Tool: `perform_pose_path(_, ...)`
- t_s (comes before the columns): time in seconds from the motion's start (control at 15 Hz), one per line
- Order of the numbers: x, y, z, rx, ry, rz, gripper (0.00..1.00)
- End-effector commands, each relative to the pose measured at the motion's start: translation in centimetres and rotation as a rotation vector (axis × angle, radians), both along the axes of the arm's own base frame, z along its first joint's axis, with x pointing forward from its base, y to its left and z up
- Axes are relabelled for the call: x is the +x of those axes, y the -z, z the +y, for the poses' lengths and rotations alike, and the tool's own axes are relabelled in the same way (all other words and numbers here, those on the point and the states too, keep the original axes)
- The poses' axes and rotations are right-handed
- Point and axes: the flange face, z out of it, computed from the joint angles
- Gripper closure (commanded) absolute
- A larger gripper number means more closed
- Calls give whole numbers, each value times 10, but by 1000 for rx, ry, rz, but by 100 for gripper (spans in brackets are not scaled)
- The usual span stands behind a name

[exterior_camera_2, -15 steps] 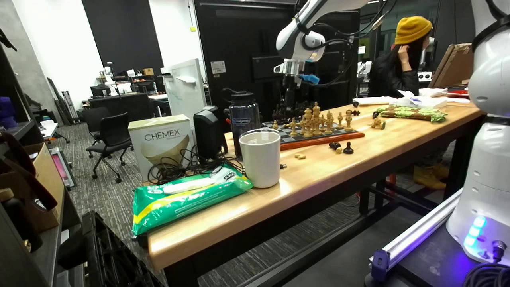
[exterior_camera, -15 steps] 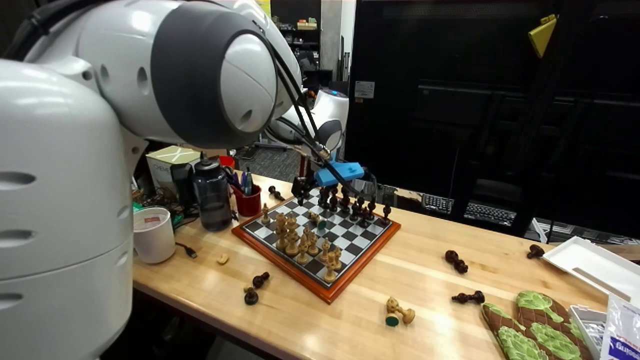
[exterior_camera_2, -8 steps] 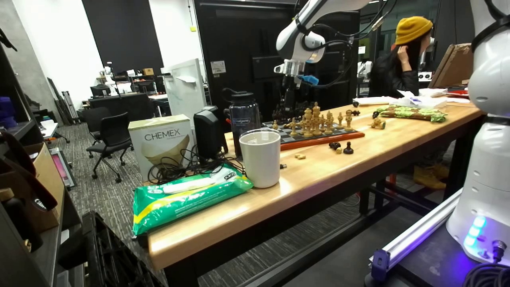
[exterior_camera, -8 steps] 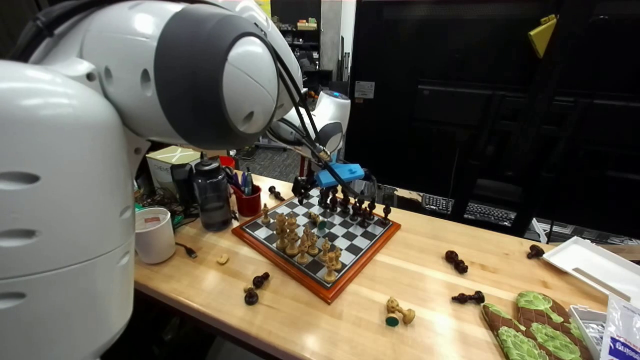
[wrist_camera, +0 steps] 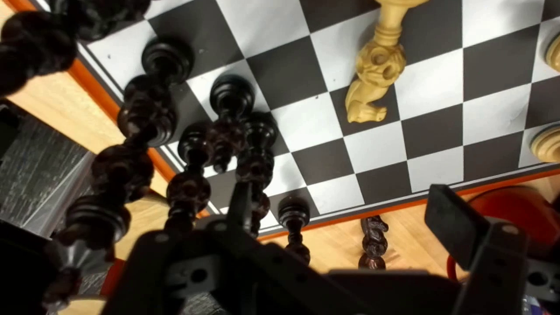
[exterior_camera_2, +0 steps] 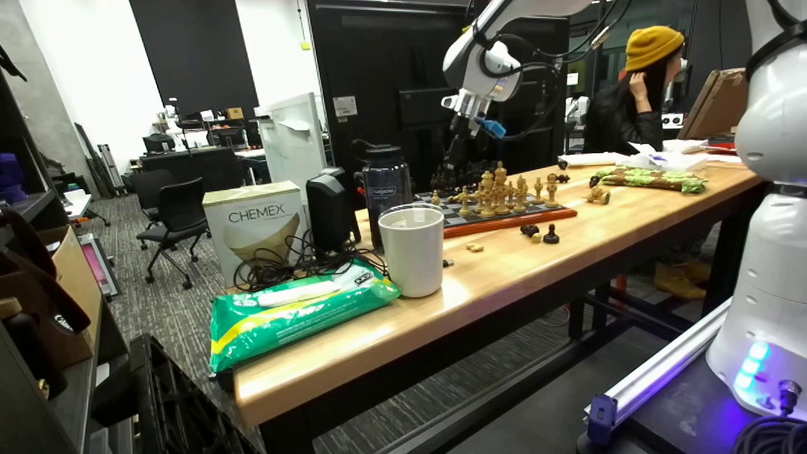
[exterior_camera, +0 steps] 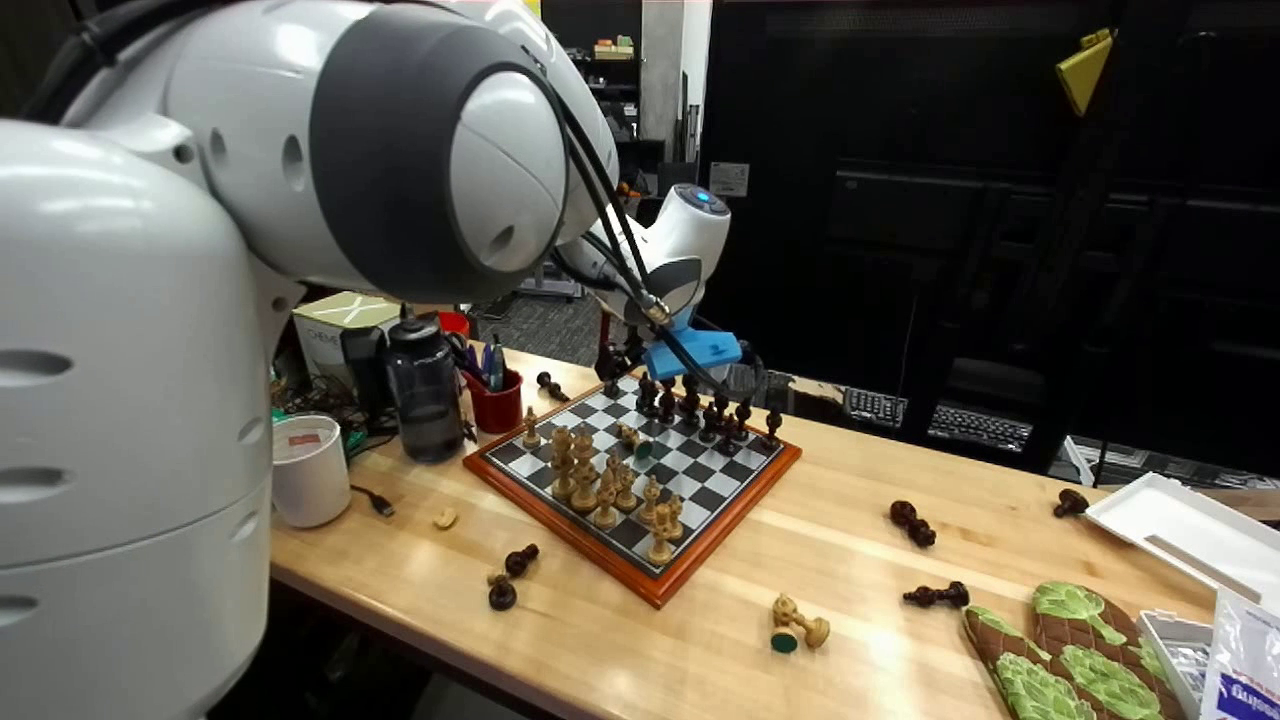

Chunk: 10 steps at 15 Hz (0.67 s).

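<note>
Compared with half a second ago, the white robot arm (exterior_camera_2: 482, 72) is lifting slightly and tilting at the wrist, its jaws standing wide apart, so nothing is being carried up: a slender dark-brown wooden chess piece (wrist_camera: 294, 214) is standing near one corner of the checkered, red-framed wooden chessboard (exterior_camera: 725, 522). Whether the jaws are brushing the neighbouring dark pieces (wrist_camera: 256, 164) is hard to tell, black against black. The pale wooden surface (exterior_camera: 840, 500) is also carrying a toppled dark chess knight (wrist_camera: 374, 240) and a red pen cup (exterior_camera: 498, 405), while beyond it a person (exterior_camera_2: 615, 116) in a mustard-yellow knit hat (exterior_camera_2: 654, 49) is looking away.
</note>
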Motion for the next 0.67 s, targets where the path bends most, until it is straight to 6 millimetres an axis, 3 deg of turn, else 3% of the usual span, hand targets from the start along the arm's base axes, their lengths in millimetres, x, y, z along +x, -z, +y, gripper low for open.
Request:
perform_pose_path(0.0,-12,-5,-4,42,-43,-60,0)
perform_pose_path(0.6,-29,3,-8,113,-73,-42,0)
